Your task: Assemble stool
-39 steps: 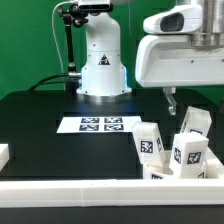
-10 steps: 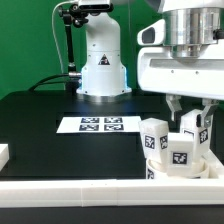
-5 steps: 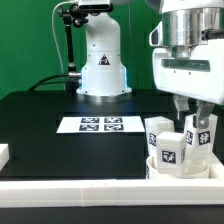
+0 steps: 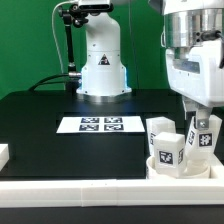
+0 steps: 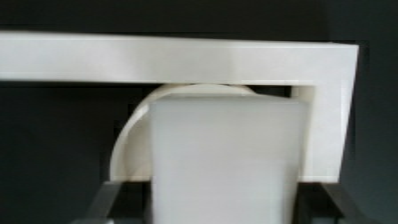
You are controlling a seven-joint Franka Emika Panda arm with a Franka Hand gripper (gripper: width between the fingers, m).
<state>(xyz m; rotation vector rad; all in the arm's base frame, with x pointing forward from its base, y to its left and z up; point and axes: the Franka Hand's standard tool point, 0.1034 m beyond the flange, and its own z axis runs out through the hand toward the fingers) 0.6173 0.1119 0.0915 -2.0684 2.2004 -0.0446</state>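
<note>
The stool stands at the exterior view's right: a round white seat (image 4: 186,167) lying flat, with tagged white legs upright on it, one at the front (image 4: 168,150) and one behind it (image 4: 160,127). My gripper (image 4: 203,127) reaches down from above and is shut on a third leg (image 4: 205,141), one finger on each side. In the wrist view this leg (image 5: 221,150) fills the middle between my dark fingers (image 5: 119,200), with my gripper (image 5: 221,208) around it. The seat's curved edge (image 5: 139,125) shows behind it.
The marker board (image 4: 100,124) lies mid-table. The robot base (image 4: 100,62) stands at the back. A long white rail (image 4: 80,190) edges the table's front, close to the stool; in the wrist view it (image 5: 178,55) turns a corner. A small white piece (image 4: 3,153) sits at the left edge.
My gripper came down over the stool and closed on a leg. Gripper, legs and seat have since turned.
</note>
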